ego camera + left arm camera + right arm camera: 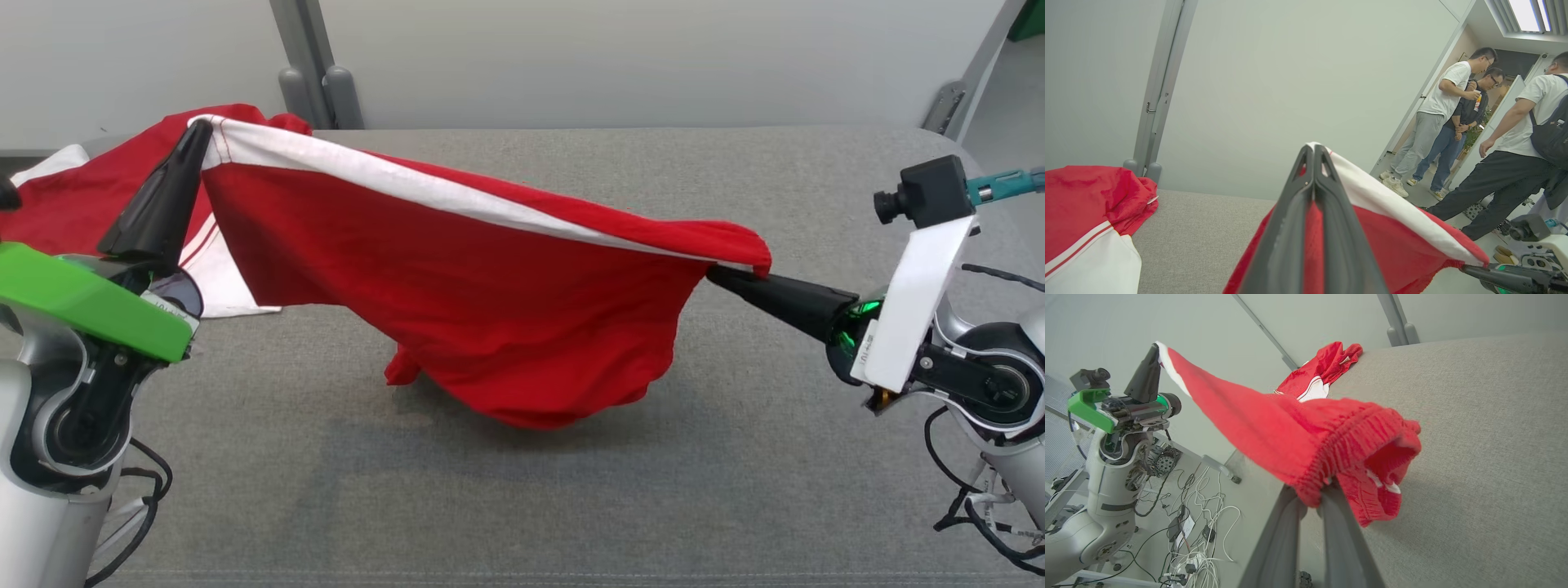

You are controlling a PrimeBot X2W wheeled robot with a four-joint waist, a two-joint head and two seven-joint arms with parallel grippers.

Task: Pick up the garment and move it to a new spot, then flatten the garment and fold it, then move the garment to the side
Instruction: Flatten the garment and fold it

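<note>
The left claw (pixel 198 131) and right claw (pixel 720 276) each pinch shut on one end of the red, white-striped fabric shorts (pixel 457 278), hanging them stretched above the grey cloth-covered bench (pixel 571 490) (middle sagging low), likely so they lie down flat.

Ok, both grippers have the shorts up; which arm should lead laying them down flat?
Probably right: the right gripper holds its end of the red shorts lower, nearer the grey surface; the left gripper sits high beside another garment.
</note>
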